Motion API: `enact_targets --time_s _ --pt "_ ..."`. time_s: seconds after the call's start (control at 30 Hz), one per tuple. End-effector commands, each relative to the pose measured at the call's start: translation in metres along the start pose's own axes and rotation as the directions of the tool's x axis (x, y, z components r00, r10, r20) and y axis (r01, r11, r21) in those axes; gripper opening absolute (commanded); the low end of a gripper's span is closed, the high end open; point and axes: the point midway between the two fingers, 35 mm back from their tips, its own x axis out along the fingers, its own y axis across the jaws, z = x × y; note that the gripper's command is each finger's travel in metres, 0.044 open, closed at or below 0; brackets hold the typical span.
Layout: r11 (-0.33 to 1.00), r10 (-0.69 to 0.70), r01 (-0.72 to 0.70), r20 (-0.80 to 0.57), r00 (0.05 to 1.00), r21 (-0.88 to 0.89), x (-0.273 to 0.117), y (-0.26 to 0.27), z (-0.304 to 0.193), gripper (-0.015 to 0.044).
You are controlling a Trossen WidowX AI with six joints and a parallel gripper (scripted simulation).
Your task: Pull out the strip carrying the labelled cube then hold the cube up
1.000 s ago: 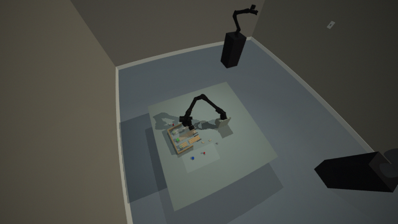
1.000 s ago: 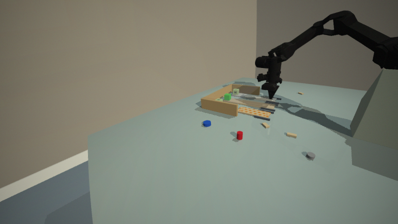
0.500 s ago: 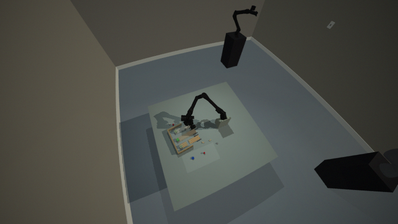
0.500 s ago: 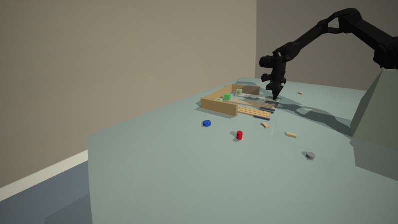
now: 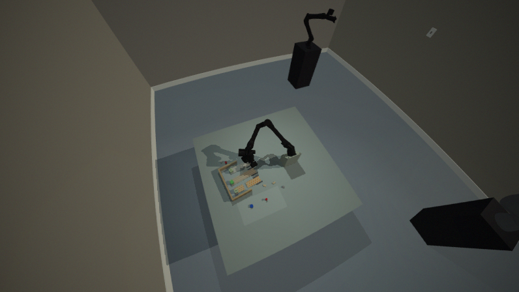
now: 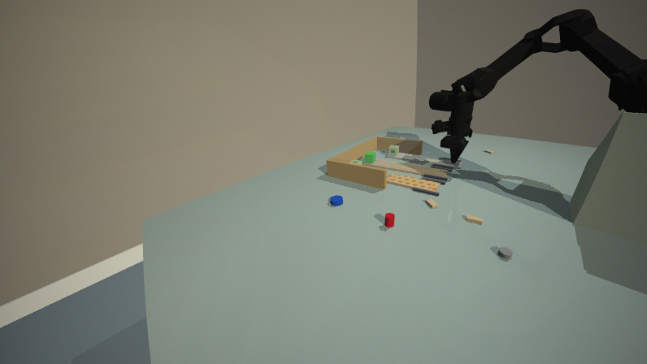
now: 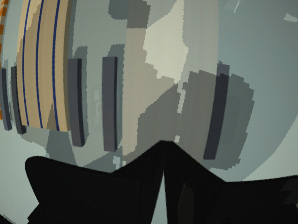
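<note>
My gripper (image 5: pixel 253 165) (image 6: pixel 454 162) (image 7: pixel 165 147) is shut, its tips on the near end of the plain pale strip (image 7: pixel 200 40), pulling it out. That strip runs back to a pale green cube with a dark mark (image 5: pixel 231 170) (image 6: pixel 393 150). The blue-lined strip (image 7: pixel 48 75) (image 6: pixel 407 169) lies beside it, with a plain green cube (image 5: pixel 231 182) (image 6: pixel 370 157) at its far end. The orange-dotted strip (image 5: pixel 253 182) (image 6: pixel 413 181) shows a gap before its far piece (image 5: pixel 239 188), which carries another pale green cube (image 5: pixel 236 190) (image 6: pixel 355 162). Whether the plain strip is whole is unclear.
A wooden wall (image 5: pixel 226 185) (image 6: pixel 356 174) surrounds the far ends on three sides. Dark rails (image 7: pixel 110 102) (image 7: pixel 217 110) flank the strips. A blue disc (image 6: pixel 336 201), red cylinder (image 6: pixel 389 220), grey disc (image 6: pixel 505 253) and small wooden blocks (image 6: pixel 431 203) (image 6: pixel 474 218) lie nearby.
</note>
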Motion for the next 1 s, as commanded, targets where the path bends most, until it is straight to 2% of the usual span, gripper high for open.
enact_targets --time_s 0.0,0.97 --pt "1.0 0.001 -0.001 -0.026 1.0 0.001 0.007 -0.001 -0.015 0.0" --pt "1.0 0.001 -0.001 -0.028 1.0 -0.001 0.006 -0.002 -0.057 0.0"
